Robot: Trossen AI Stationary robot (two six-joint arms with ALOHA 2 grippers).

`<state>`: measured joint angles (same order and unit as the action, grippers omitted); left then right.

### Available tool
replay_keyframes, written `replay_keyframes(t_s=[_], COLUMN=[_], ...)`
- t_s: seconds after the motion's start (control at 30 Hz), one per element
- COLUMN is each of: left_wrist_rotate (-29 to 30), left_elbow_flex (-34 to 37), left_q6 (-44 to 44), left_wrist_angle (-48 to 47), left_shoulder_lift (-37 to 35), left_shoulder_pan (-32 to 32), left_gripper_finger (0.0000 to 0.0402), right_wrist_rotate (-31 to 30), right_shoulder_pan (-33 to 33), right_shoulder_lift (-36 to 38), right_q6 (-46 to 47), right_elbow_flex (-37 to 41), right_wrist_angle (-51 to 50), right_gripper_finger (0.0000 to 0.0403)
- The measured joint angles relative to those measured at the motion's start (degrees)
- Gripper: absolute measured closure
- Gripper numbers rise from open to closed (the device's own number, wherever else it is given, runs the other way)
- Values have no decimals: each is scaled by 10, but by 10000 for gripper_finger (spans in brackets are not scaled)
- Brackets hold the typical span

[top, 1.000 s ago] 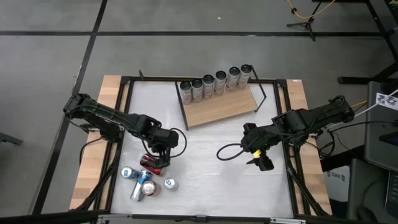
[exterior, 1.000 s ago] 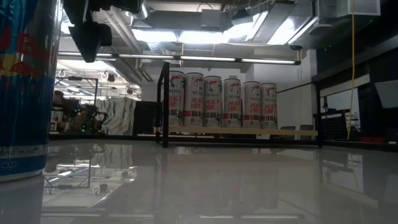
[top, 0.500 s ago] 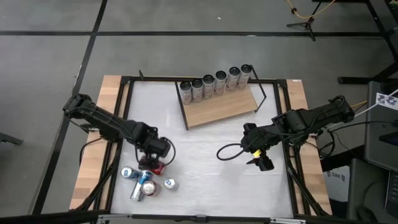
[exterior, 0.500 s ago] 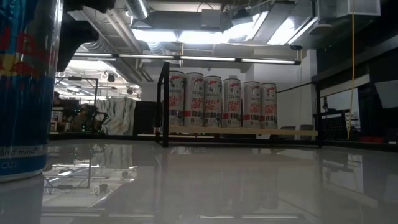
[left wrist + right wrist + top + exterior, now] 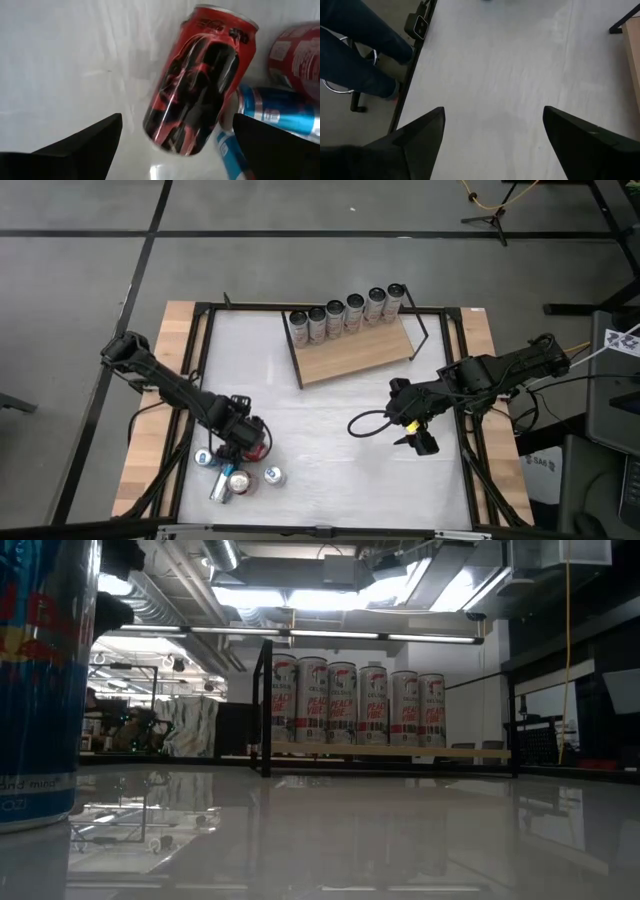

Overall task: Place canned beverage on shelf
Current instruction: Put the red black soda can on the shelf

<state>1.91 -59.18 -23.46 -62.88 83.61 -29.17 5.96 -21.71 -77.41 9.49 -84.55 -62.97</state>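
Six tall cans (image 5: 345,315) with white-and-red labels stand upright in a single row along the far edge of the shelf (image 5: 356,354), a light-brown wooden board in a thin black wire frame set slightly askew on the white table (image 5: 330,440). In the low view the same six show side by side on the board (image 5: 400,751).

Well away from the shelf, toward the table's near left corner, loose cans lie in a cluster. A red-and-black can (image 5: 200,82) lies on its side there, and the left wrist view shows it squarely between the left gripper's (image 5: 240,442) two dark fingers (image 5: 82,145), which stand wide apart and are not touching it. Beside it lie a blue-and-silver can (image 5: 272,107) and a red can (image 5: 297,55); from above, roughly five cans can be made out in the group, partly hidden by the arm. A blue can (image 5: 40,680) stands very close to the low camera.

Reaching from the table's left edge, the left arm bends down over the cluster. On the shelf's near right side, the right gripper (image 5: 418,435) hovers above bare table, jaws apart and empty.
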Motion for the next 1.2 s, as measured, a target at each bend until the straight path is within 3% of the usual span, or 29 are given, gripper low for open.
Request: replay_keyframes(t_s=[0.47,0.8,1.2], left_wrist_rotate=[8,153,229], left_elbow_flex=[89,96,96], left_q6=[-17,-16,-15], left_wrist_angle=[115,118,141], left_shoulder_lift=[0,0,0], left_shoulder_pan=[-14,-13,-13], left_gripper_finger=[28,28,28], right_wrist_rotate=[0,-43,-105], right_shoulder_pan=[0,0,0], right_shoulder_lift=[-2,-2,-2], right_q6=[0,0,7], right_elbow_flex=[0,0,0], right_wrist_angle=[1,4,65], right_gripper_finger=[72,72,72])
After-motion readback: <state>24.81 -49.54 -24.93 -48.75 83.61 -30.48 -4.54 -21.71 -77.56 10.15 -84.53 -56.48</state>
